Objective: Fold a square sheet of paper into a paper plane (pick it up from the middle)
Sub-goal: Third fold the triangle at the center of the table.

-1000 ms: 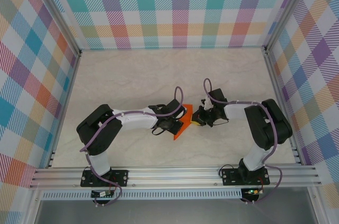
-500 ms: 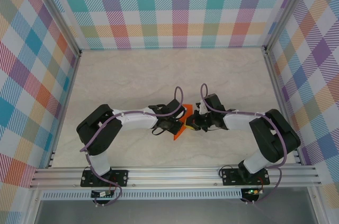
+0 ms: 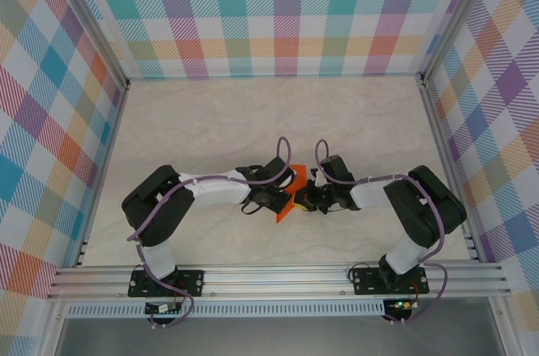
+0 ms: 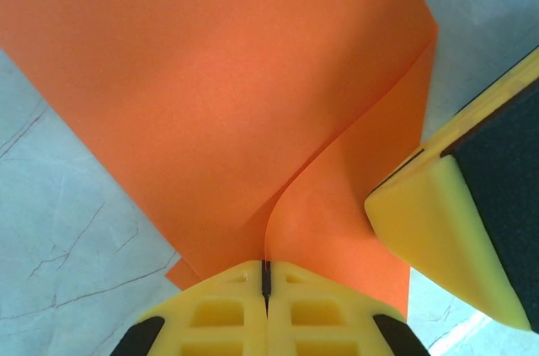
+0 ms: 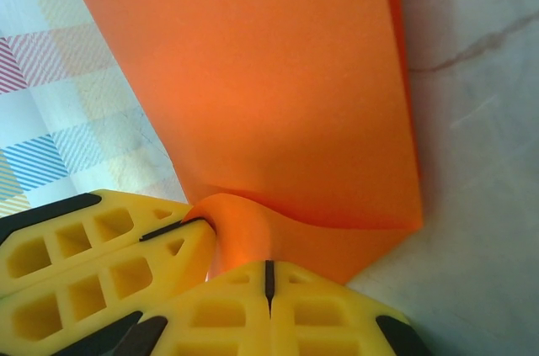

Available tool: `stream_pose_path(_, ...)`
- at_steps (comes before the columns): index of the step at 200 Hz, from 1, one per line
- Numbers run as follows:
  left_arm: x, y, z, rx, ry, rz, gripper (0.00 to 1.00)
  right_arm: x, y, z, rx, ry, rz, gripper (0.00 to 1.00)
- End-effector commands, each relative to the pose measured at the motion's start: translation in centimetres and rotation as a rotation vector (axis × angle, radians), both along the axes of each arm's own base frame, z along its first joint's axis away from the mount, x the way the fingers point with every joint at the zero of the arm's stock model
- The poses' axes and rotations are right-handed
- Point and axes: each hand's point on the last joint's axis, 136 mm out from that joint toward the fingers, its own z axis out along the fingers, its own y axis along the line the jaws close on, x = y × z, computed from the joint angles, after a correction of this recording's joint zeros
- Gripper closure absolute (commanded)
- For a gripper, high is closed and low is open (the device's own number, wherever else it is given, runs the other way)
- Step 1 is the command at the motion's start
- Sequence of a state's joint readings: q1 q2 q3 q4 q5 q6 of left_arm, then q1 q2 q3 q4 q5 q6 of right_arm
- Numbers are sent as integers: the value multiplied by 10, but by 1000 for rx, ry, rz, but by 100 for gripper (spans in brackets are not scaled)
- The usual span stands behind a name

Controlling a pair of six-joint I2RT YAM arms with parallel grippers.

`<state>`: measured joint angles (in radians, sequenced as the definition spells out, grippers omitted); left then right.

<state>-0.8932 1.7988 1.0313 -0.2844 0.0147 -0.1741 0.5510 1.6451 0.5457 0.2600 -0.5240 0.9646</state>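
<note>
Square sheet of paper (image 3: 294, 178) is standing on edge between my two grippers, bright orange, bent over into two layers rather than lying flat. In the left wrist view the sheet (image 4: 253, 103) is fanning out ahead of my fingertips, one layer curling away from the other along a soft curved line that is running down into my closed jaws. In the right wrist view the paper (image 5: 278, 95) is rising straight ahead of the fingers, with a small buckle forming just in front of the tips.

My left gripper (image 4: 265, 276) is clamping fully closed on the near edge of the sheet, yellow fingers meeting with only paper between them. My right gripper (image 5: 268, 276) is doing the same on its side, jaws pressed together on the orange edge.

The two grippers are working just beside each other: the right gripper (image 4: 404, 167) is showing to the right ahead of my left fingers, and the left gripper (image 5: 189, 225) is sitting just to the left of my right fingers, nearly touching them.

From above, the left gripper (image 3: 278, 196) and right gripper (image 3: 305, 196) are meeting over the pale marbled table (image 3: 210, 120), with plaid walls (image 3: 286, 11) beyond them.
</note>
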Motion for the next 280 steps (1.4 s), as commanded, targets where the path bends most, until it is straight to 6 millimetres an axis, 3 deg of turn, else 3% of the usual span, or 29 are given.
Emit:
stream_pose_path(1,6,7,-11,23,20,18,100,-3,-1,-1,-12,-19,-1,100)
stream_pose_path(31,5,9,-12,10,39,18,100,-9,-3,15,-7,-60,-3,100)
stream_pose_path(71,9,0,-8,-71,68,-7,100,-11,-13,16,-56,-70,-23,100)
stream_pose_path(139,5,2,-8,-74,89,-18,100,55,-23,32,-160,-127,-64,100)
stream_pose_path(172,8,2,-4,-71,78,-19,100,69,-14,17,-166,-90,-16,100)
stream_pose_path(217,10,2,2,-62,74,-20,100,67,-11,-8,-206,-36,60,100)
stream_pose_path(280,16,3,3,-31,55,-20,100,62,-14,-15,-238,-17,101,100)
